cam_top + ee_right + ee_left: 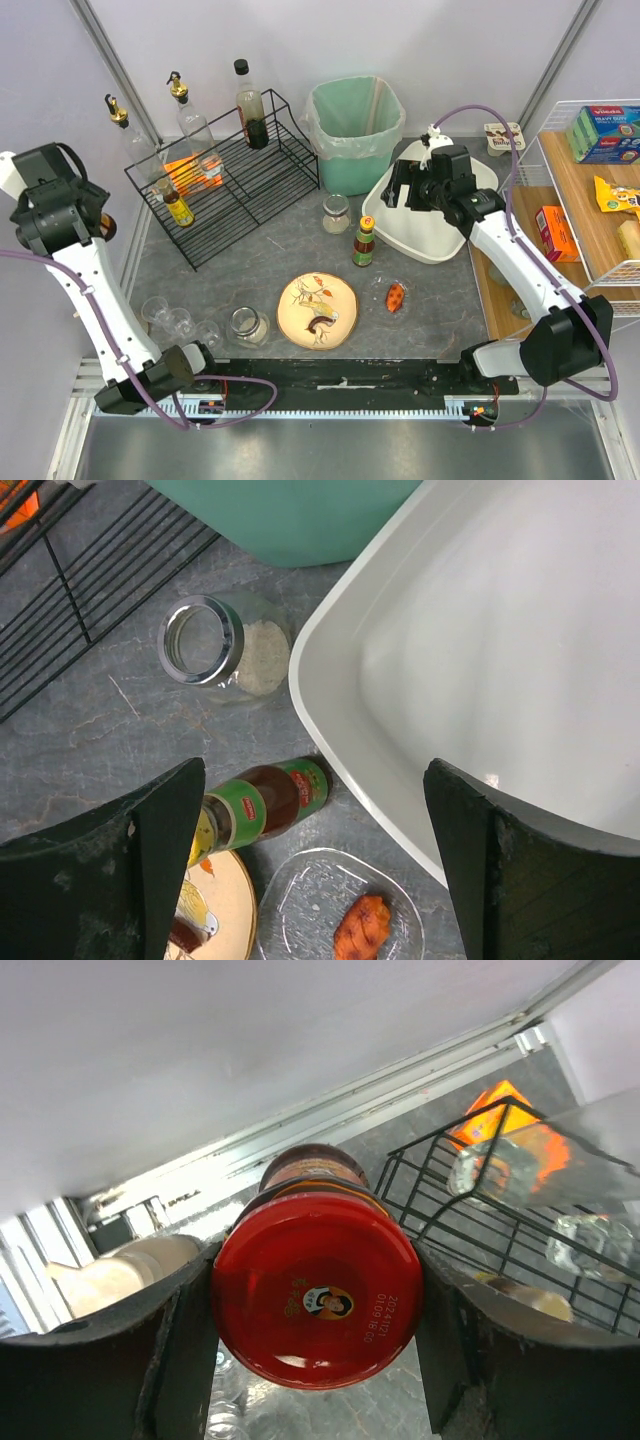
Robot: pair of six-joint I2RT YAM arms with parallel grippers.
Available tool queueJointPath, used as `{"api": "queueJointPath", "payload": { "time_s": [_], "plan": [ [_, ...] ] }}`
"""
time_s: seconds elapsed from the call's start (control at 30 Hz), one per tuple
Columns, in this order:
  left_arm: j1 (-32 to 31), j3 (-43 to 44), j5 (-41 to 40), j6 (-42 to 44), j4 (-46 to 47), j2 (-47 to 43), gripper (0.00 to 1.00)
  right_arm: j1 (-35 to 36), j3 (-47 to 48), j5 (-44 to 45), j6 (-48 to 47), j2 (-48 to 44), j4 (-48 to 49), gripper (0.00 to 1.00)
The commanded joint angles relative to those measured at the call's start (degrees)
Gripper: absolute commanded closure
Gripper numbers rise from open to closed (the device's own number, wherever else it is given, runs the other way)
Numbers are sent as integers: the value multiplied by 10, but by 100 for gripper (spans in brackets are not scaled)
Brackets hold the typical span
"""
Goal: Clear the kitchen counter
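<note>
The dark grey kitchen counter [270, 255] holds a bird-pattern plate [318, 310], a green-label sauce bottle [363, 243], a small glass jar [337, 213], a glass dish with an orange food piece [397, 297] and several clear glasses [180, 320]. My left gripper [100, 225] is raised at the far left, beside the black wire rack [230, 175]. In the left wrist view it [315, 1305] is shut on a red-lidded jar [315, 1290]. My right gripper [403, 188] is open and empty above the left rim of the white basin [440, 225]; the right wrist view shows it [315, 780] above the sauce bottle [265, 805].
A green-lined waste bin [355, 130] stands at the back centre. The rack holds several bottles and an orange packet [185, 165]. A wooden shelf [590, 190] with packets stands at the right. A glass jar [245, 325] stands near the front edge.
</note>
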Motion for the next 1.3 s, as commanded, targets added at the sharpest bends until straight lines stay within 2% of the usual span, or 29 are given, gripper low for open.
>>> {"api": "queueJointPath", "payload": {
  "time_s": [0.0, 0.13, 0.33, 0.57, 0.67, 0.77, 0.87, 1.03, 1.17, 1.27],
  "plan": [
    [-26, 158, 25, 77, 5, 20, 98, -3, 45, 3, -2, 6, -1, 3],
    [-44, 266, 72, 97, -31, 64, 98, -3, 56, 5, -5, 6, -8, 4],
    [-53, 308, 138, 101, 0, 56, 98, -3, 65, 15, -8, 9, -15, 4],
    [-60, 314, 370, 86, 89, 69, 98, -2, 62, 28, -9, 2, -15, 4],
    [-73, 308, 441, 69, 135, 81, 98, -3, 62, 36, -11, -4, -14, 3],
    [-105, 306, 473, 60, 167, 94, 98, -3, 58, 37, -12, -6, -16, 3],
    [-152, 304, 470, 56, 184, 115, 98, -3, 54, 37, -12, -8, -13, 3],
    [-243, 253, 398, 71, 227, 134, 98, -4, 54, 37, -11, -8, -12, 3],
    [-305, 235, 300, 114, 217, 165, 98, -3, 50, 51, -11, -12, -11, 2],
    [-329, 239, 232, 138, 188, 194, 98, -2, 45, 55, -10, -17, -11, 2]
  ]
}}
